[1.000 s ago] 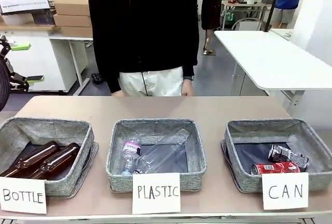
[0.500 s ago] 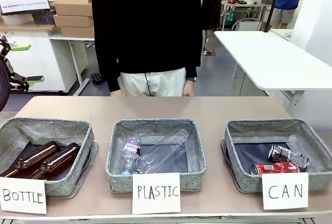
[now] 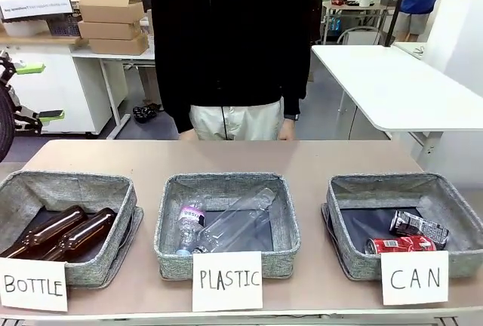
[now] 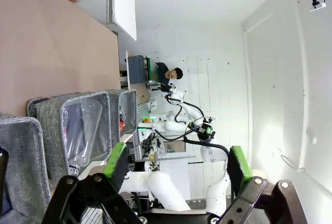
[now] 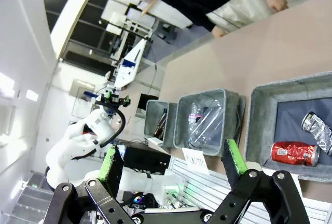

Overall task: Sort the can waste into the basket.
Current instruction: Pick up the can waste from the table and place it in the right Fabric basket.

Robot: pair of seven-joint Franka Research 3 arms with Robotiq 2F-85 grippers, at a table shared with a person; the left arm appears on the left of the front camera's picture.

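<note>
Tabletop: plain tan-brown surface (image 3: 226,156) spanning the front view.
Side table: long white table (image 3: 392,88) at the right, beyond the tabletop.
Left bench: white cabinet bench (image 3: 56,88) carrying stacked brown cardboard boxes (image 3: 109,18).
Floor: grey floor (image 3: 317,111) between the furniture.
Walls: white wall (image 4: 280,79) in the left wrist view.

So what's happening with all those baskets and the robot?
Nothing is being handled right now. The shiny red can and the dented silver-grey can already lie in the grey woven basket signed "CAN". Both the left gripper and the right gripper are open and empty, held away from the table. A person in black stands at the far side.
</note>
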